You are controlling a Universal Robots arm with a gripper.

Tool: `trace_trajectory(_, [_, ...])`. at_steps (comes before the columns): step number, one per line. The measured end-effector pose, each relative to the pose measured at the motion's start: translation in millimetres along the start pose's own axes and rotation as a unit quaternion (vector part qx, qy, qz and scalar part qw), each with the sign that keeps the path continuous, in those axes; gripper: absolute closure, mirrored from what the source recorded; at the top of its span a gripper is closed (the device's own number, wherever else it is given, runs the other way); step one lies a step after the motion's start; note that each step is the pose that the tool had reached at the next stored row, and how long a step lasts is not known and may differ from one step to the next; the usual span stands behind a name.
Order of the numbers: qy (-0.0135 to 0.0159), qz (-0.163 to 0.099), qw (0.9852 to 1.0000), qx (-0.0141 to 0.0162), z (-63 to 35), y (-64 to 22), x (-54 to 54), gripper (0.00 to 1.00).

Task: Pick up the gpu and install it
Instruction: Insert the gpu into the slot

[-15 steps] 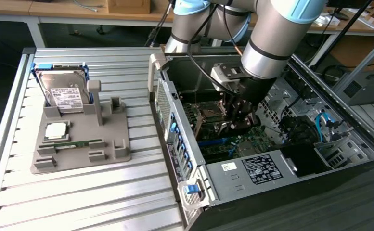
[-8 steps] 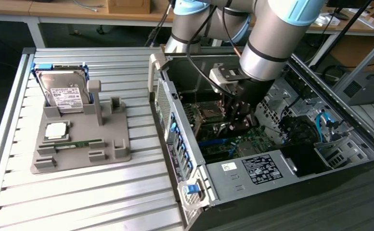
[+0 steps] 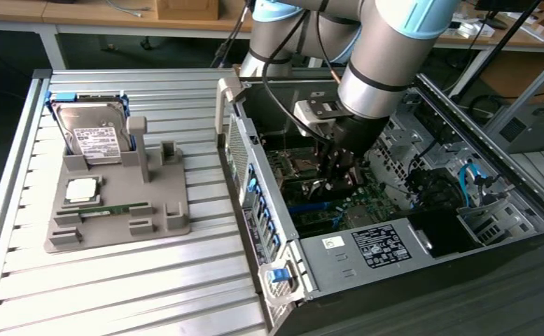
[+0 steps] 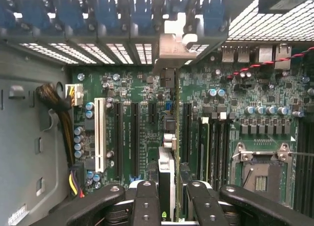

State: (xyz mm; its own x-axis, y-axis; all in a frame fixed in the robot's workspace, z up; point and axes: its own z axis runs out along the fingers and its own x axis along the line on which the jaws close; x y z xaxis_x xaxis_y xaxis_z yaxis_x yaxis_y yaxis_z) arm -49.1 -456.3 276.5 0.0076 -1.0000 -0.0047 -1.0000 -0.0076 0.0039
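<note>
My jaws [image 4: 167,199] clamp the gpu [image 4: 166,174] edge-on above the motherboard [image 4: 147,113] slots | inside open PC case [image 3: 496,210] | slatted metal worktop [image 3: 113,280]; grey fixture [image 3: 113,203] carries hard drive [image 3: 94,133].

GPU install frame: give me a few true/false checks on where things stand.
1. The gripper is inside the open PC case. True.
2. The gpu lies on the grey holder. False: it stands edge-on between the fingers, above the motherboard.
3. The hard drive sits in the grey holder. True.
4. The CPU socket has a cooler mounted. False: it is bare.
</note>
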Motion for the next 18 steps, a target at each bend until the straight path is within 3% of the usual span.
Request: trace_trajectory(18, [0.0001,0.0,1.0,0.0,4.4,15.1,-2.5,0.73])
